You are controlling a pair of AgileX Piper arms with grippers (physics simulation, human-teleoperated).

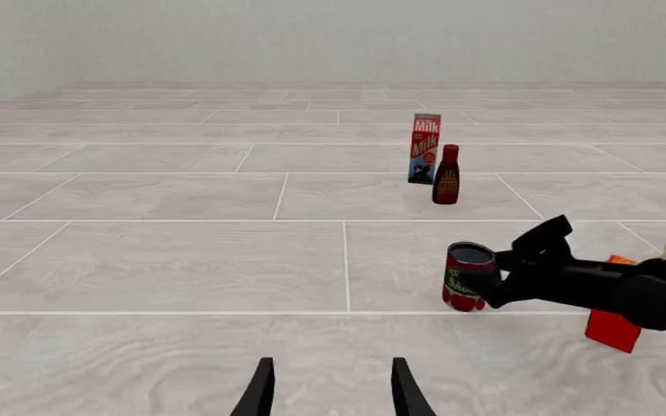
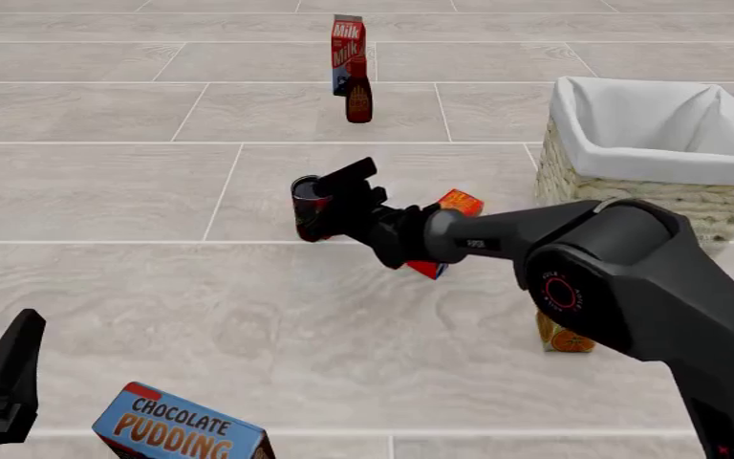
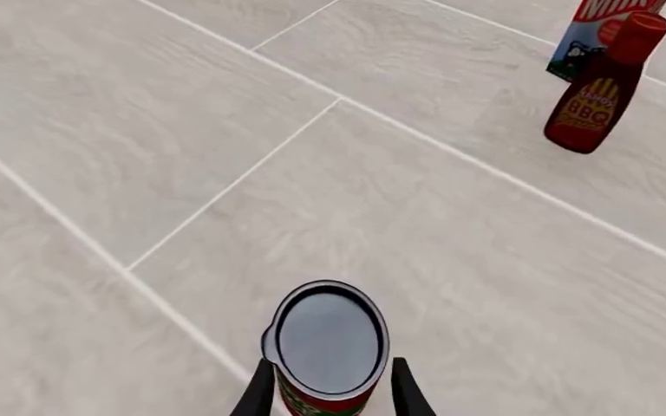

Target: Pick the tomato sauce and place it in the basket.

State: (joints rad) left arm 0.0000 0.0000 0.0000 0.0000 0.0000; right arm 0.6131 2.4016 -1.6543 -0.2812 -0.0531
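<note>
The tomato sauce (image 2: 305,206) is a small can with a dark top and a red and green label, standing on the tiled floor at mid-scene; it also shows in the left wrist view (image 1: 467,277) and the right wrist view (image 3: 327,342). My right gripper (image 2: 329,203) is open, with one finger on each side of the can near its top (image 3: 332,394). The basket (image 2: 622,184), wicker with a white lining, stands at the far right. My left gripper (image 1: 332,390) is open and empty, low at the near left.
A milk carton (image 2: 348,48) and a dark BBQ bottle (image 2: 358,98) stand at the back. A red-orange butter box (image 2: 457,204) lies just behind my right arm. A chocolate pudding box (image 2: 183,430) lies near front left. An orange carton (image 2: 562,337) stands under the right arm.
</note>
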